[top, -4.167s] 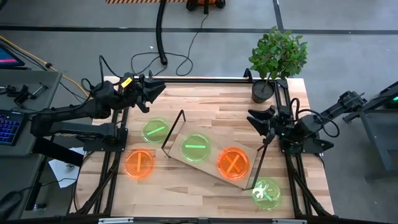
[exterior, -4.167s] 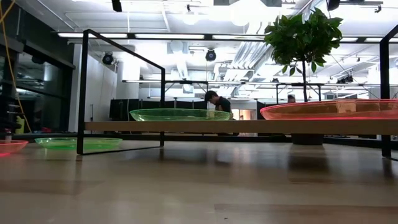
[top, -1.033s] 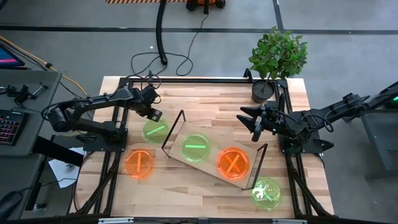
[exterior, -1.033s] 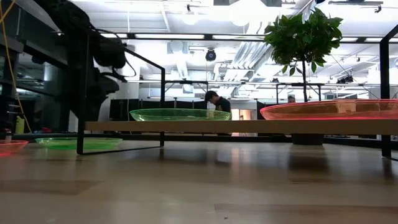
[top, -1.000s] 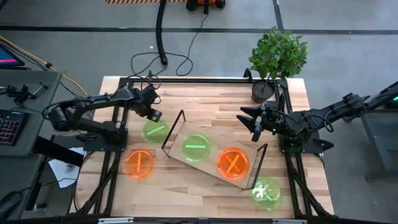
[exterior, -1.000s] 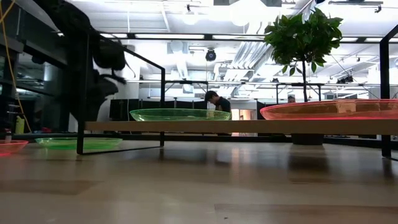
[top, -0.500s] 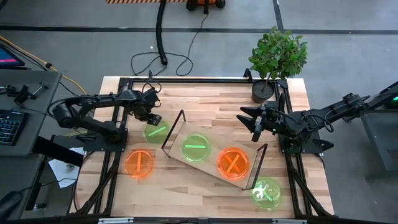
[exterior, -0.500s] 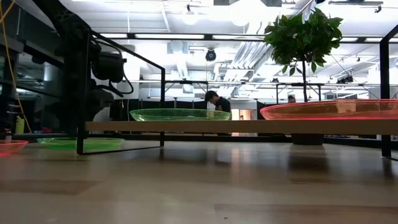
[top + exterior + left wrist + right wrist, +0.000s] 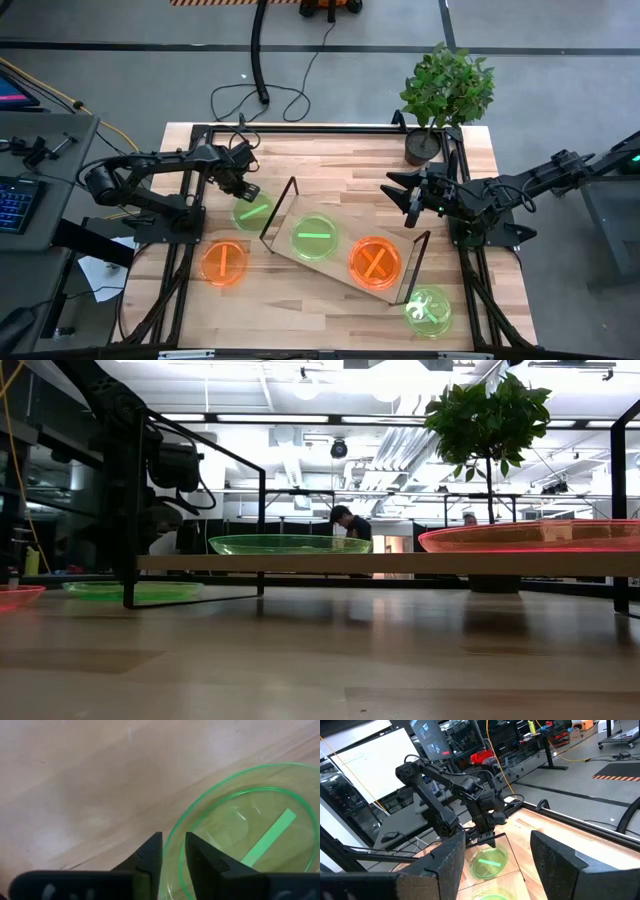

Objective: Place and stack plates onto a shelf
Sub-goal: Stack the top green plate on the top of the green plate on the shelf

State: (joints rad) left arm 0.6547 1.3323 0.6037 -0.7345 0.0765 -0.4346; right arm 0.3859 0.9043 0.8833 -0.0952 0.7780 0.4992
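Observation:
A green plate with a bar (image 9: 251,212) lies flat on the table left of the shelf (image 9: 341,262). My left gripper (image 9: 243,191) is low at that plate's far rim, slightly open around it; in the left wrist view my left gripper (image 9: 173,854) has the rim between its fingers. On the shelf board rest another green bar plate (image 9: 315,238) and an orange cross plate (image 9: 375,262). An orange bar plate (image 9: 223,263) and a green cross plate (image 9: 430,310) lie on the table. My right gripper (image 9: 398,196) hovers open past the shelf's right end. My left gripper has the green plate's far rim (image 9: 169,843) between its two fingers, one finger (image 9: 151,856) outside the rim and the other (image 9: 201,856) inside the dish. The fingers slant down from the far left. The plate lies flat on the table.
A potted plant (image 9: 427,143) stands at the table's far right corner. The shelf's black end frames (image 9: 281,208) rise beside that green plate. Black rails run along the table edges. Bare wood (image 9: 330,170) lies beyond the shelf. People show far back in the room.
My left gripper has come down and slightly toward the near edge, onto the far rim of the green bar plate. The plates have stayed where they were, and my right arm has shifted and turned a little.

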